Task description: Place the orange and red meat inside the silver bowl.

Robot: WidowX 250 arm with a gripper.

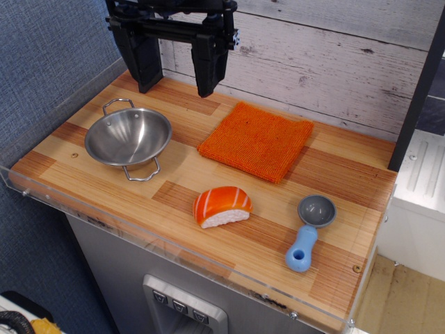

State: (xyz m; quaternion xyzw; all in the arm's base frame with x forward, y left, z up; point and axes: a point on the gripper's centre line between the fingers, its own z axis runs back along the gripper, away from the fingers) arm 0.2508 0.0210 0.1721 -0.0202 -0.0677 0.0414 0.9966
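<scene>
The orange and red meat [222,206] is a small salmon sushi toy with white stripes and a white base, lying on the wooden table near the front middle. The silver bowl [128,137] with two wire loop handles stands empty on the left side of the table. My gripper [178,82] hangs at the back left, above the table behind the bowl. Its two black fingers [209,66] stand wide apart and hold nothing. It is well away from the sushi.
A square orange knitted cloth [257,141] lies at the back middle. A small grey scoop with a blue handle [309,229] lies at the front right. A clear plastic rim [104,221] edges the table's front and left. A plank wall stands behind.
</scene>
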